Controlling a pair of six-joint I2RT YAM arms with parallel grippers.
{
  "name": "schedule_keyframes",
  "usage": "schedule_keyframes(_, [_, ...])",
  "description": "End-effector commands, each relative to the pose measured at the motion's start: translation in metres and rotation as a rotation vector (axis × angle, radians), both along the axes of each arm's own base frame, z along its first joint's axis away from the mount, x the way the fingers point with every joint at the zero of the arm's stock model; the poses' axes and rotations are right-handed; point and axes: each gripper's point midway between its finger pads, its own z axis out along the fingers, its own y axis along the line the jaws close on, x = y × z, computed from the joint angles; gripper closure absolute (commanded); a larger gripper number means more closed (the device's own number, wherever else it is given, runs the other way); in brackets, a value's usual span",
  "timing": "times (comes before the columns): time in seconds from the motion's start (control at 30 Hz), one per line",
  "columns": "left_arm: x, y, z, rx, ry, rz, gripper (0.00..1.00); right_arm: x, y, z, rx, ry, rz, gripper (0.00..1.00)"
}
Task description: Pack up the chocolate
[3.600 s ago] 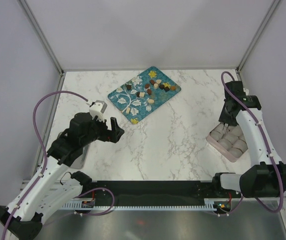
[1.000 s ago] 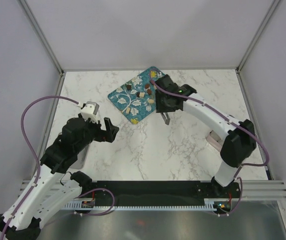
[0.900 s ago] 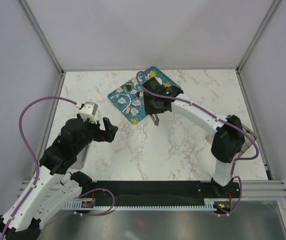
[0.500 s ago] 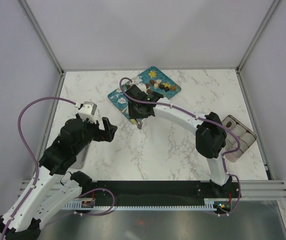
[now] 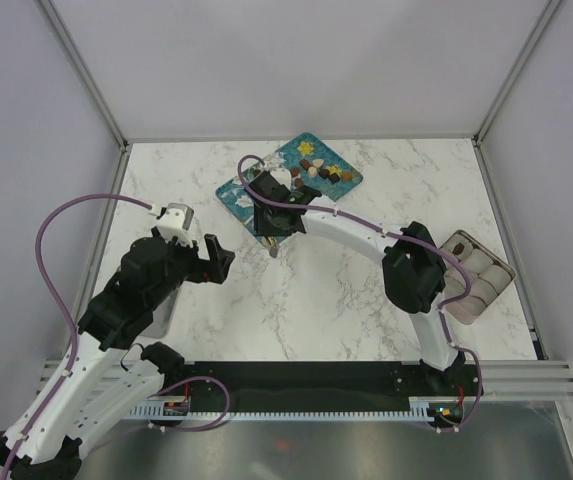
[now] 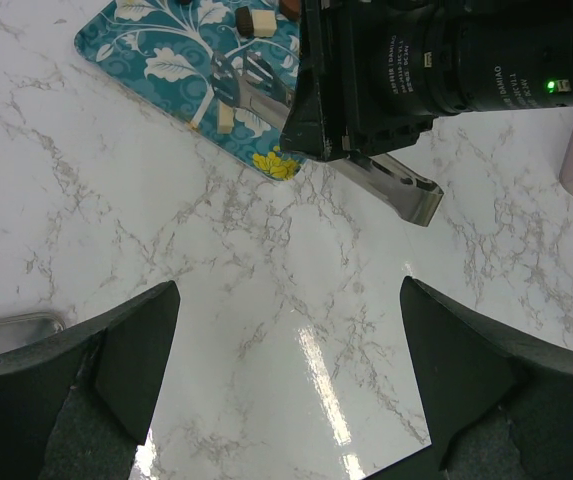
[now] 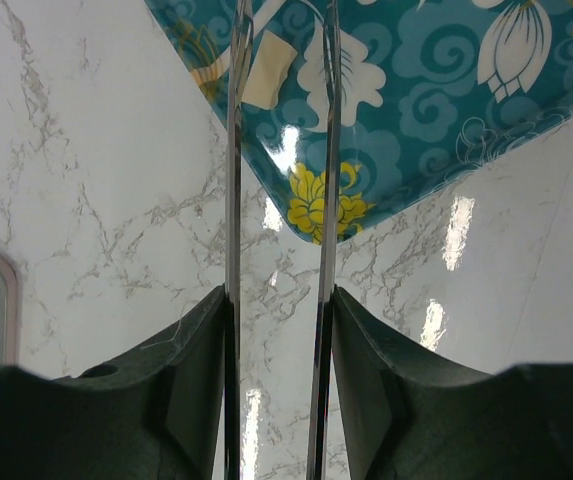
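Note:
The chocolate [image 5: 326, 172] lies as small brown and cream pieces on the teal flowered tray [image 5: 228, 197]. My right gripper [image 5: 271, 218] hovers over the tray's near corner, shut on metal tongs [image 7: 233, 150]. The tong arms stand slightly apart, and a cream piece [image 7: 265, 70] lies on the tray between their tips. In the left wrist view the tongs [image 6: 256, 85] reach onto the tray beside that cream piece [image 6: 226, 118]. My left gripper [image 5: 216, 258] hangs open over bare marble to the tray's left, with nothing between its fingers [image 6: 156, 320].
A pink box [image 5: 476, 275] with pale round cups sits at the right edge of the table. A metal tray [image 5: 166, 310] lies under the left arm. The right arm [image 5: 366, 225] stretches across the table's middle. Walls enclose the table on three sides.
The right arm has swung from the box across to the tray, then leftward from the tray's right side to its near corner, tongs still held. The left arm hardly moved.

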Motion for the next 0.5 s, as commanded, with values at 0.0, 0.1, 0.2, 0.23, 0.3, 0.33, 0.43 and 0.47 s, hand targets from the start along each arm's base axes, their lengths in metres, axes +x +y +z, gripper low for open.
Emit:
schedule_keyframes(0.0, [0.001, 0.002, 0.005, 0.019, -0.026, -0.002, 0.00, 0.007, 0.015, 0.009, 0.043, -0.037, -0.018, 0.49])
schedule_keyframes(0.1, [0.001, 0.002, 0.006, 0.017, -0.028, -0.002, 0.00, 0.005, 0.015, 0.002, 0.023, -0.036, -0.016, 0.49])
schedule_keyframes(0.2, [0.001, 0.001, 0.004, 0.021, -0.020, -0.006, 0.00, 0.004, 0.016, -0.005, 0.016, -0.025, -0.011, 0.49])
schedule_keyframes(0.23, [0.002, 0.001, 0.004, 0.022, -0.020, -0.007, 0.00, 0.003, 0.017, -0.009, 0.013, -0.015, -0.007, 0.49])
schedule_keyframes(0.3, [0.002, 0.001, 0.004, 0.021, -0.020, -0.006, 0.00, 0.001, 0.018, -0.012, 0.010, -0.008, -0.001, 0.50])
schedule_keyframes(0.33, [0.001, 0.000, 0.004, 0.020, -0.019, -0.008, 0.00, 0.001, 0.019, -0.012, 0.014, -0.006, 0.000, 0.51])
schedule_keyframes(0.43, [0.002, 0.002, 0.004, 0.022, -0.022, -0.002, 0.00, -0.002, 0.020, -0.012, 0.021, 0.003, 0.010, 0.55])
schedule_keyframes(0.47, [0.002, 0.002, 0.004, 0.022, -0.022, -0.002, 0.00, -0.004, 0.020, -0.014, 0.020, 0.009, 0.013, 0.55])
